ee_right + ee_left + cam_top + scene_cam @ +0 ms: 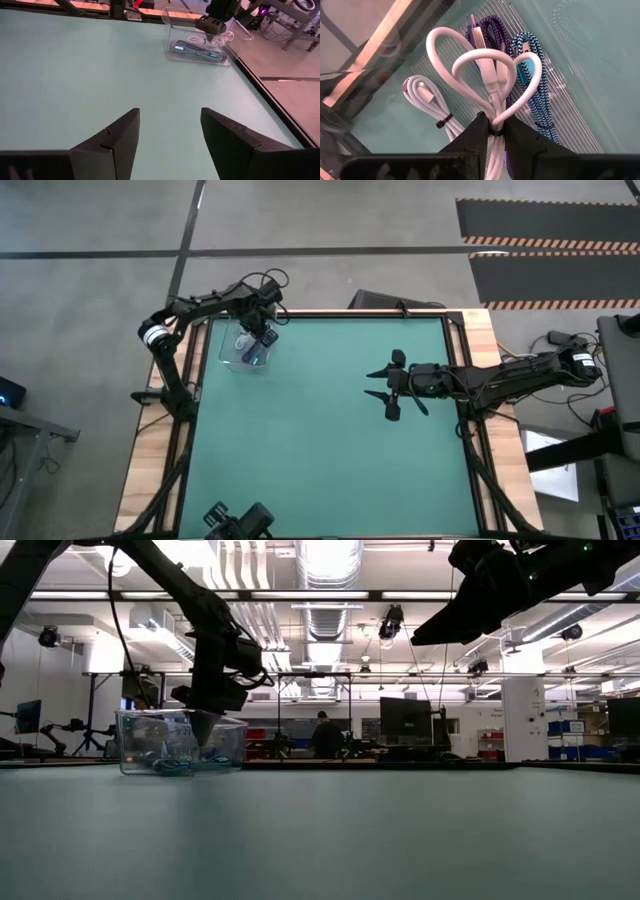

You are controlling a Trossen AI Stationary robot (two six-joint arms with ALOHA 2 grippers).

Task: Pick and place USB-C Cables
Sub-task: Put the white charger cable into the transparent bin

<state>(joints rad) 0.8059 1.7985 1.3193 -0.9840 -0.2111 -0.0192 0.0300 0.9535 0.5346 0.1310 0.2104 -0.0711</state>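
A clear plastic box [232, 356] stands near the table's far left corner. My left gripper [495, 131] reaches down into it and is shut on a smooth white USB-C cable bundle [470, 65]. Under and beside that bundle on the box floor lie a braided white bundle [422, 95], a dark purple one [490, 27] and a teal one [536, 97]. My right gripper [392, 385] hovers open above the table's right half, far from the box, touching nothing. My left gripper pinches the smooth white bundle between its two fingers at the black tie band [495, 129] where its loops are gathered. The fingers come from above, pointing down into the box. The loops fan out past the fingertips over the purple and teal cables; whether they rest on them cannot be told.
The box walls [130, 740] surround my left gripper [205, 730] on all sides. The green table mat [320, 460] stretches between the box and my right gripper [170, 135]. A person stands in the room far behind the table [322, 735].
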